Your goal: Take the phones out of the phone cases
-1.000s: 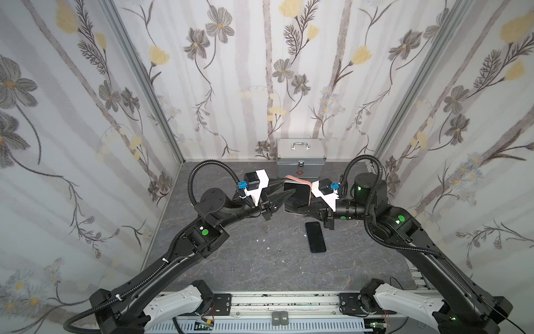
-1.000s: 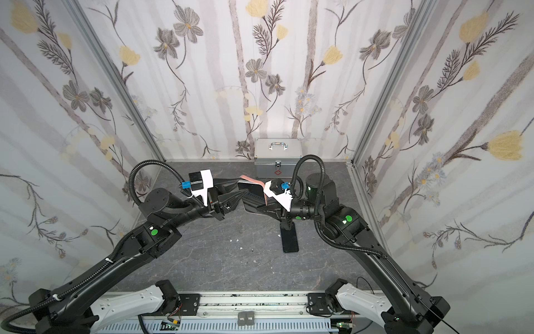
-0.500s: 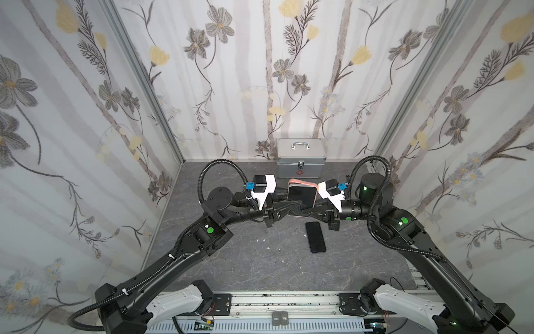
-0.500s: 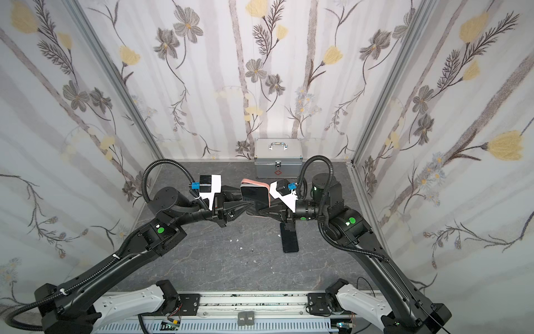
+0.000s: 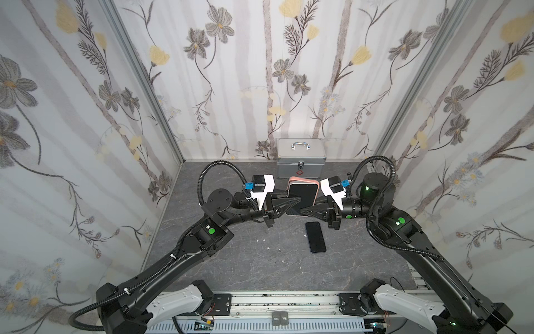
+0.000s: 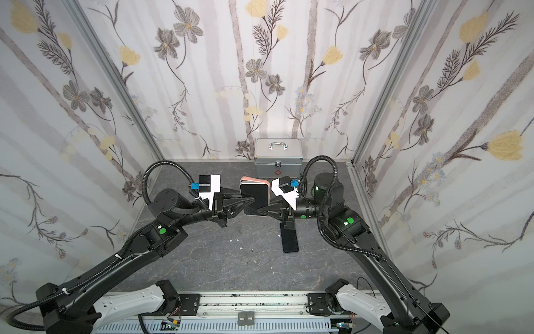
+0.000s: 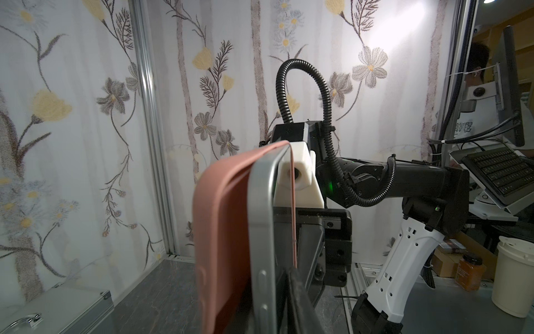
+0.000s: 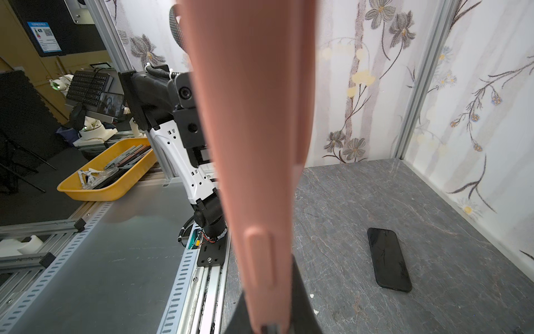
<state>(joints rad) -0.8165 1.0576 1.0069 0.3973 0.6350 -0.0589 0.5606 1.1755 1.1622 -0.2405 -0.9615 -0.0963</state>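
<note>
A phone (image 5: pixel 303 195) with a dark screen and grey metal rim stands upright in the air between both arms, in a pink phone case (image 5: pixel 303 181). In the left wrist view the phone case (image 7: pixel 222 231) has come away from the phone's rim (image 7: pixel 261 231) along its upper end. My left gripper (image 5: pixel 297 201) is shut on the phone's left edge. My right gripper (image 5: pixel 304 210) is shut on the phone case at its lower right; in the right wrist view the case's pink side (image 8: pixel 260 144) runs down between the fingers of that gripper (image 8: pixel 270 324).
A second, bare black phone (image 5: pixel 315 237) lies flat on the grey table just below the right gripper. A silver metal box (image 5: pixel 300 159) with a handle stands against the back wall. Floral walls close three sides. A yellow tray (image 8: pixel 107 173) sits outside the cell.
My left arm has stayed at the phone, with its jaws at the phone's left edge. The right gripper has kept its hold and lifted the phone slightly.
</note>
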